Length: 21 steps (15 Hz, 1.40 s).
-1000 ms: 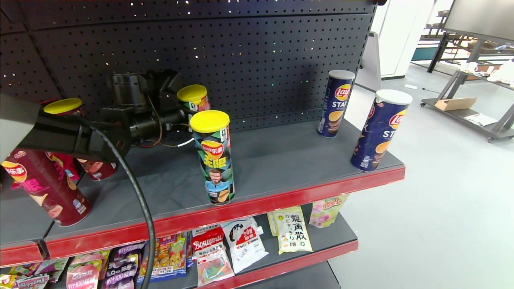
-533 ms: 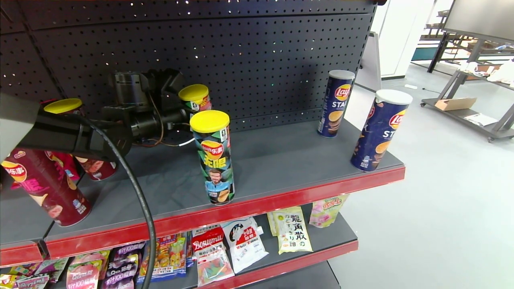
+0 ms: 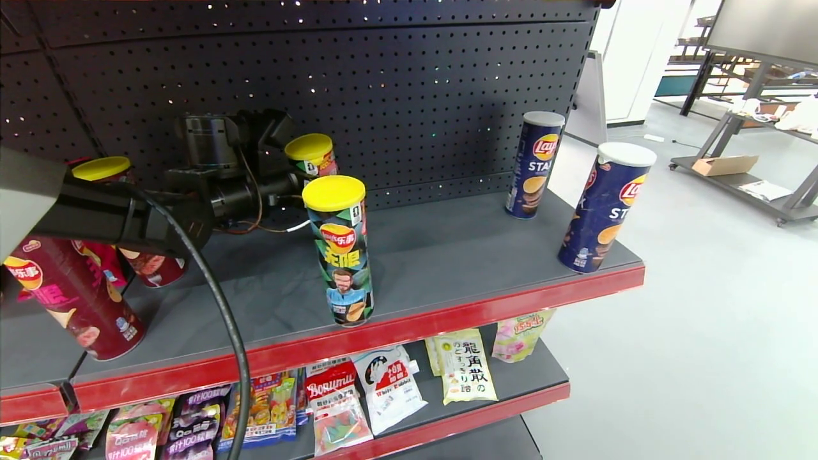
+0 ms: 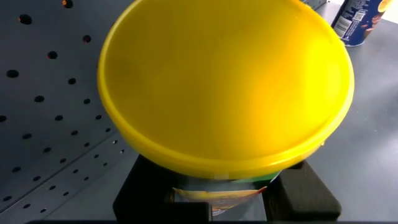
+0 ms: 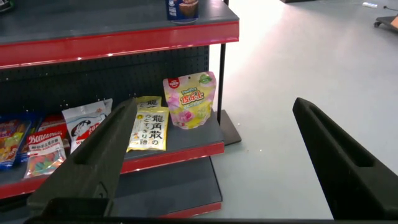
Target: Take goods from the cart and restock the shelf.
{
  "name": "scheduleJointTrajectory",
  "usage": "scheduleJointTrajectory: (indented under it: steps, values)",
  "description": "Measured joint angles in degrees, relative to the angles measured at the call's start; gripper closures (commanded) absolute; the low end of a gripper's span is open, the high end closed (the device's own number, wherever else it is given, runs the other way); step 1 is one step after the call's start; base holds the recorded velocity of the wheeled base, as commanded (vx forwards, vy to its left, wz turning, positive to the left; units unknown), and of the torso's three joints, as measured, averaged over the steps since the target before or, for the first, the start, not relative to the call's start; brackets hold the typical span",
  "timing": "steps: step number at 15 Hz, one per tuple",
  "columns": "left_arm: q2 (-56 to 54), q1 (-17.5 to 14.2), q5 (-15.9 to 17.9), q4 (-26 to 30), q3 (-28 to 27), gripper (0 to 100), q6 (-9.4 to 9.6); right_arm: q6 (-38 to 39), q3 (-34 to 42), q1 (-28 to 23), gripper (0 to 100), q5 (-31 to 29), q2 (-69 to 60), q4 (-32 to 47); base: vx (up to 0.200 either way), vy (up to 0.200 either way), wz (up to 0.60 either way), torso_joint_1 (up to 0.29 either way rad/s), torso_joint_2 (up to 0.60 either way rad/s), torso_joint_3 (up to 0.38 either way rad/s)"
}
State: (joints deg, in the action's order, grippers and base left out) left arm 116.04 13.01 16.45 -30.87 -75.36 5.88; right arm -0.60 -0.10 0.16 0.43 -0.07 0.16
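chip can (image 4: 224, 81) with yellow lid sits clamped in the left hand (image 4: 217, 196); right hand (image 5: 216, 106) spread wide.

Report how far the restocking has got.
Done: a green chip can with a yellow lid, two blue chip cans and maroon chip cans stand on the top shelf. In hand: the left gripper is shut on a yellow-lidded chip can at the shelf's back, by the pegboard. The right gripper is open and empty. Left: release that can; the cart's remaining stock cannot be told.
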Motion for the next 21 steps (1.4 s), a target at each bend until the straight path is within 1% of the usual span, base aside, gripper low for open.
scheduleJointTrajectory:
  steps: [13,14,17,19,21]
  values:
    - [0.09,0.82,-0.09,0.24,0.11,100,-0.16,0.02,0.00,-0.02,0,0.00,0.00,0.02,0.000,0.000,0.00,0.000,0.00,0.000]
    - [0.09,0.90,-0.11,0.18,0.26,0,-0.16,0.02,0.00,-0.02,0,0.00,0.00,0.02,0.000,0.000,0.00,0.000,0.00,0.000]
    - [0.09,1.01,-0.09,0.16,0.30,0,-0.27,0.00,0.00,0.02,0,0.00,0.00,0.00,0.000,0.000,0.00,0.000,0.00,0.000]
    - [0.02,1.05,-0.09,0.16,0.23,0,-0.99,0.02,0.00,0.00,0,-0.02,0.00,0.00,0.000,0.000,0.00,0.000,0.00,0.000]
    - [-0.04,1.05,-0.28,0.16,0.15,0,-1.28,0.00,0.00,-0.02,0,0.00,0.00,0.02,0.000,0.000,0.00,0.000,0.00,0.000]
